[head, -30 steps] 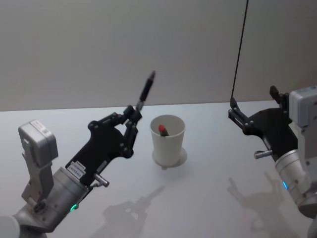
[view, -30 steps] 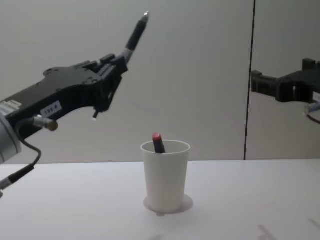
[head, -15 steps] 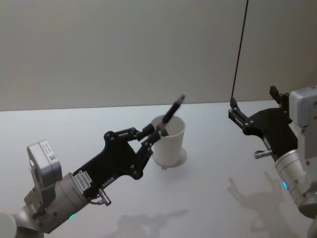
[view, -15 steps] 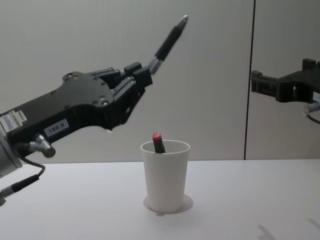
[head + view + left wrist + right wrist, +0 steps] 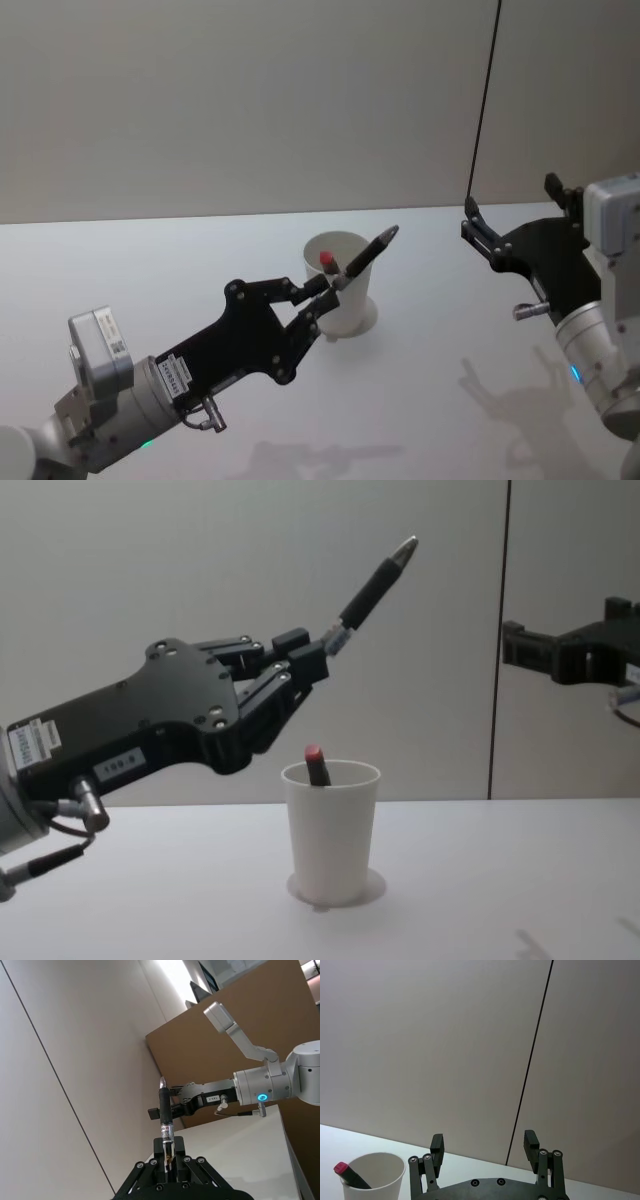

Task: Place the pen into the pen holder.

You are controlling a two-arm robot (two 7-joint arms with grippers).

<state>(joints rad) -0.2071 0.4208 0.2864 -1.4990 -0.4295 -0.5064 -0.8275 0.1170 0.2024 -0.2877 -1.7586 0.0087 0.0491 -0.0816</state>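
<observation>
Left tool (image 5: 315, 660) is pinching the pen (image 5: 372, 585), tip pointing 2 o'clock, above the cup (image 5: 332, 835); right tool (image 5: 484, 1144) is hanging wide at 3 o'clock.

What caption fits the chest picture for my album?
Left gripper holds a black pen tilted above the white paper cup holding a red-tipped pen; right gripper parked high.

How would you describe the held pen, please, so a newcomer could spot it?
Find the white pen holder mid-table. Just above it, the left gripper pinches a black pen angled upward. Unlike the red-capped pen standing in the holder, it has a silver tip.
</observation>
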